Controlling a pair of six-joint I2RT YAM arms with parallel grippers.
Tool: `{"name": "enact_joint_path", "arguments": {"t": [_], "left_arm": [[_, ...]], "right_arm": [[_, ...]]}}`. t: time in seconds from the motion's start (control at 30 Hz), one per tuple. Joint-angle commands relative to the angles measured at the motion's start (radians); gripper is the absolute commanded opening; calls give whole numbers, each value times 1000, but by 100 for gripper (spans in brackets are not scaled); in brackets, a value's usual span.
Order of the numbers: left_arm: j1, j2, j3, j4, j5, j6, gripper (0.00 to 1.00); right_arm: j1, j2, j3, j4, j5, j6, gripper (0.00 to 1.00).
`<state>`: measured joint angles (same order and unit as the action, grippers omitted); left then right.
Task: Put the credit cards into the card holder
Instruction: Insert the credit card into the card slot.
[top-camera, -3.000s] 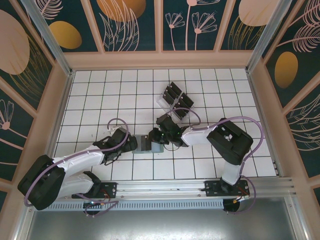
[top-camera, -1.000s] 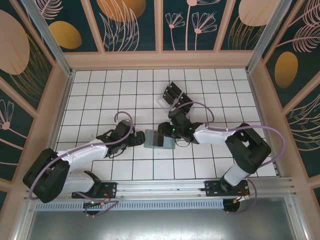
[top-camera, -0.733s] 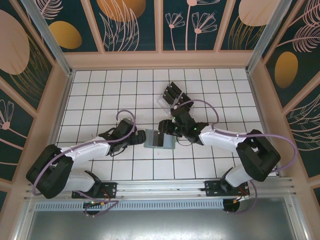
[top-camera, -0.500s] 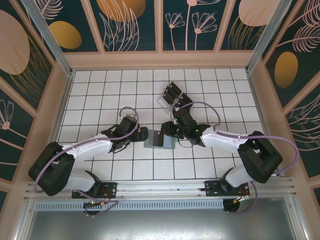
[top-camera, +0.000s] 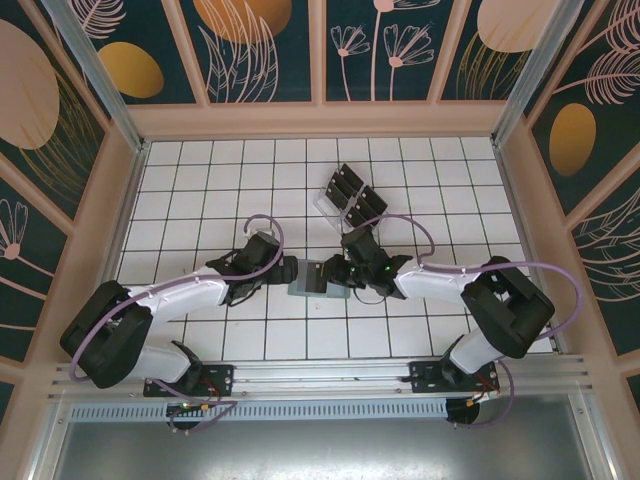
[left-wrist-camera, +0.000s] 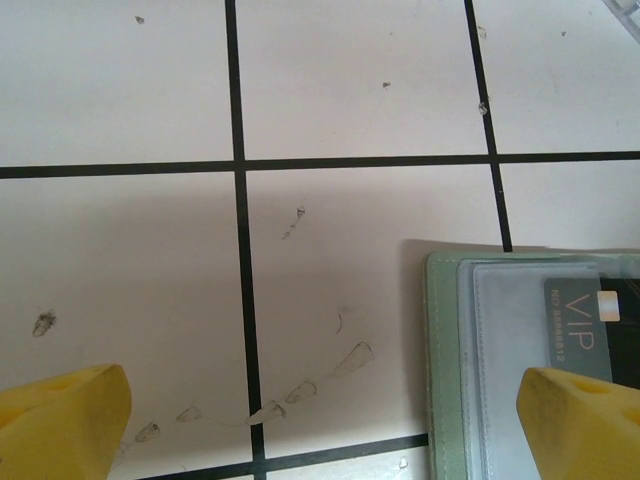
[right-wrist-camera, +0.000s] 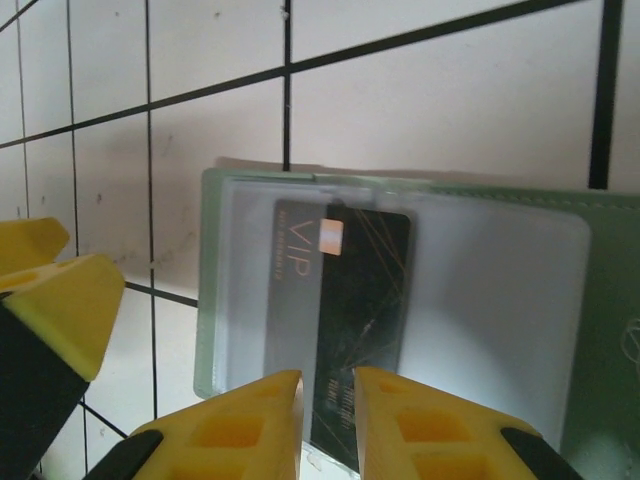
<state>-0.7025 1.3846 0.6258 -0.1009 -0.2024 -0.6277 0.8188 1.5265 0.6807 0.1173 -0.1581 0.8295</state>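
White tiled floor (top-camera: 200, 190) with black grid lines, walled by teal botanical panels (top-camera: 260, 50) in pale wood frames. Grey-green card holder (top-camera: 318, 284) lies flat mid-floor, with a black credit card (right-wrist-camera: 350, 300) partly under its clear pocket. Left gripper (left-wrist-camera: 325, 415) is spread wide beside the holder. Right gripper (right-wrist-camera: 327, 420) has its fingers nearly together over the card's end. Clear rack (top-camera: 350, 192) stands farther back.

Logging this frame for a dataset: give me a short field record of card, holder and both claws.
card holder: flat on the tiled table
credit card: black, marked VIP, seemingly partway into the holder's clear pocket
right claw: nearly shut, tips at the card's exposed end
left claw: open wide, one finger over the holder
rack: clear, beyond the holder, more black cards
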Motion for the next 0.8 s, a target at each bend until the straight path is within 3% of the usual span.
{"name": "enact_joint_path", "arguments": {"t": [0.0, 0.77], "left_arm": [[-11, -7, -24, 4, -6, 23, 99], [-29, 41, -78, 55, -18, 26, 99]], "right_arm": [[9, 19, -18, 30, 23, 38, 22], [19, 84, -15, 50, 31, 70, 23]]}}
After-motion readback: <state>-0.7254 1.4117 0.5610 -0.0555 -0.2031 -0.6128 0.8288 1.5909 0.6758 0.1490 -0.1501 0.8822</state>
